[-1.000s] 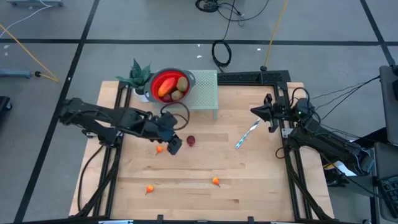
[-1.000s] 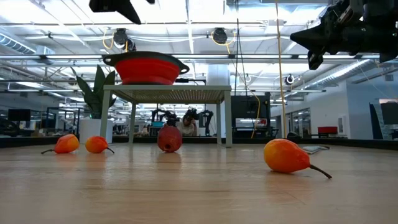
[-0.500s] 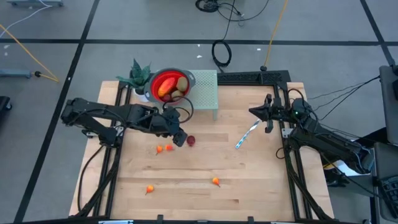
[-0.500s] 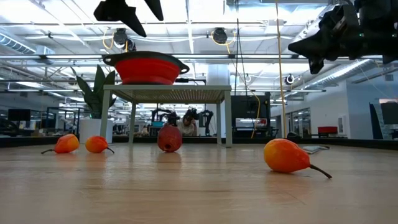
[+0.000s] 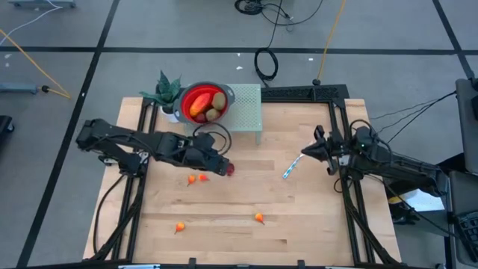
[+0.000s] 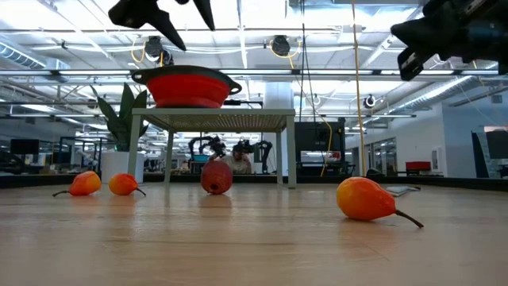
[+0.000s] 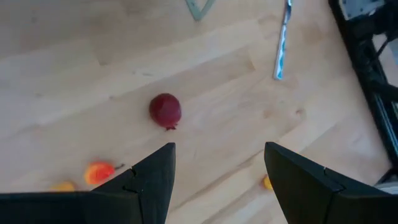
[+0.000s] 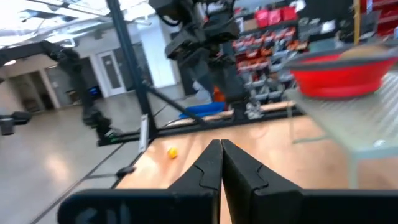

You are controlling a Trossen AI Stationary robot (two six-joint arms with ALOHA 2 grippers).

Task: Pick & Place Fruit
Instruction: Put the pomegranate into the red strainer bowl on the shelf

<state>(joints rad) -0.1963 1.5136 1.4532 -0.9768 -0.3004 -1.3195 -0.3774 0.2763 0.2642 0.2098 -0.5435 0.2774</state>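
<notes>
Hovering left gripper (image 7: pixel 214 177) spread above round dark red fruit (image 7: pixel 165 111), wood-grain table (image 7: pixel 74 81)

High view: left end effector (image 5: pixel 221 166) overlaps the dark red fruit (image 5: pixel 229 169), part hidden. Low view: both arms cut off at top edge. Left wrist view: one orange piece (image 7: pixel 267 182) mostly hidden behind a finger (image 7: pixel 311 180). Right wrist view: bowl (image 8: pixel 341 73) blurred, contents unclear

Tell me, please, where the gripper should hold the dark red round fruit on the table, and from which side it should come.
Grip the dark red fruit across its round middle, coming straight down from above. It lies alone on bare wood, and the open left gripper already hangs over it. Keep its small stem end out of the pinch.
</notes>
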